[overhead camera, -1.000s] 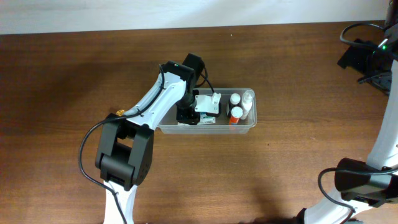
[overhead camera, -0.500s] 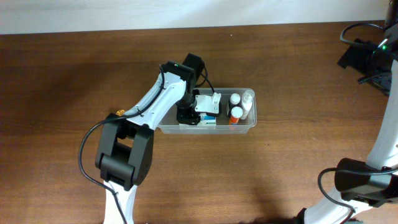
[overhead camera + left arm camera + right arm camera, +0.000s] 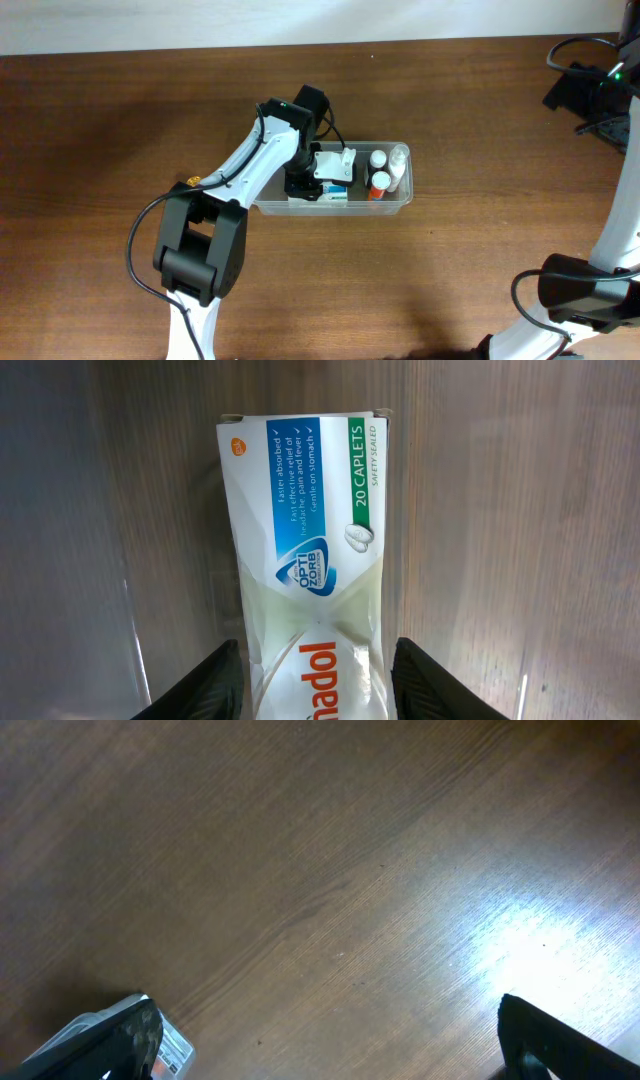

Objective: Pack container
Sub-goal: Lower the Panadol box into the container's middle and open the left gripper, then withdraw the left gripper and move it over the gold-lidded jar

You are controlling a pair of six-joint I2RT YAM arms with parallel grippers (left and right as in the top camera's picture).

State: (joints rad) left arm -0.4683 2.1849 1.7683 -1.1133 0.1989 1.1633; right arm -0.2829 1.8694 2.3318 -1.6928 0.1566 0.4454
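Brown wooden table [image 3: 100, 150]: clear rectangular plastic container [image 3: 400, 203] mid-table, 2 o'clock off left arm base. Left gripper [image 3: 318, 660] inside it, fingers flanking white cardboard caplet box [image 3: 300, 490]; clamped or loose, can't tell. Right gripper [image 3: 328, 1020] wide open, empty.

Dark brown wood-grain table [image 3: 100, 150] fills the overhead frame up to a pale strip [image 3: 300, 20] along the top edge. Directly on it: clear container [image 3: 396, 205], just right of centre, long side running left-right. Black gear [image 3: 585, 90] in the upper right corner, unclear if it rests on the table. Right wrist view: same wood grain, bright glare toward lower right.
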